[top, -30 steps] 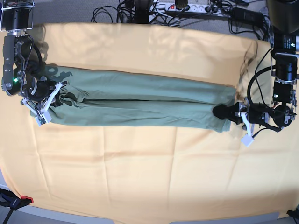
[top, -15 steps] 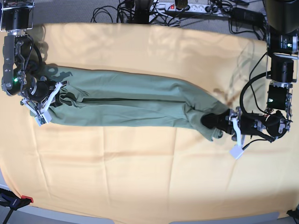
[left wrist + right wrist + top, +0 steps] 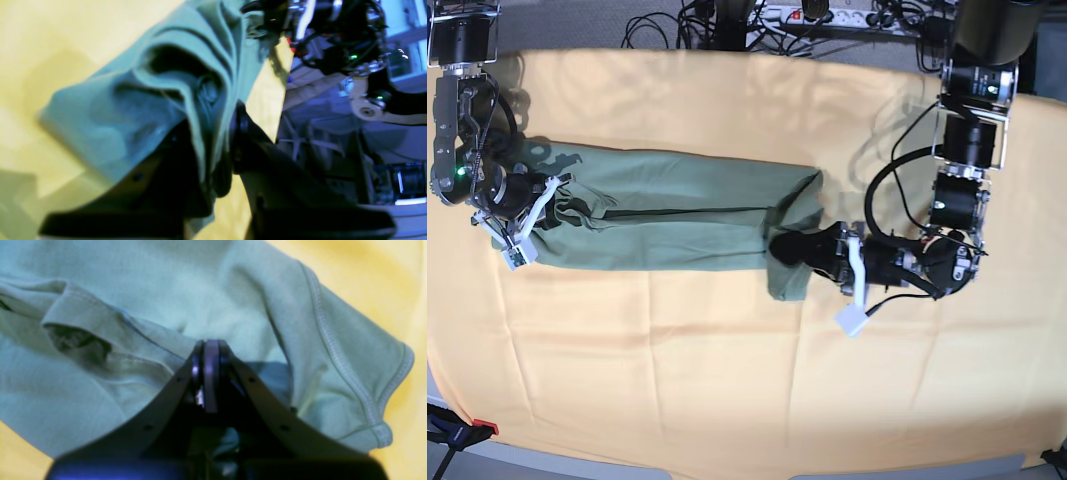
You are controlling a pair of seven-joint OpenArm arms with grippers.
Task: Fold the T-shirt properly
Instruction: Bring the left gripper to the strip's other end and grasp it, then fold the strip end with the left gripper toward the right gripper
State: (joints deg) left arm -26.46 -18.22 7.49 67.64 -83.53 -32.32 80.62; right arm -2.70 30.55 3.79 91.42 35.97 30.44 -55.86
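The sage-green T-shirt (image 3: 667, 210) lies as a long narrow band on the yellow-orange cloth (image 3: 727, 380). My left gripper (image 3: 799, 248), on the right in the base view, is shut on the shirt's right end and holds it bunched and doubled back over the band near the middle. In the left wrist view the fabric (image 3: 133, 110) hangs pinched between the dark fingers (image 3: 267, 186). My right gripper (image 3: 539, 212) is shut on the shirt's left end. In the right wrist view its tips (image 3: 206, 353) meet on the fabric beside a hemmed sleeve (image 3: 350, 366).
Cables and a power strip (image 3: 827, 15) lie beyond the cloth's far edge. A red-tipped clamp (image 3: 472, 430) sits at the front left corner. A white tag (image 3: 851, 320) hangs under the left arm. The right arm shows in the left wrist view (image 3: 333, 36).
My left gripper has carried the shirt's right end far to the left in the base view, doubling the band over itself. The right gripper has stayed put.
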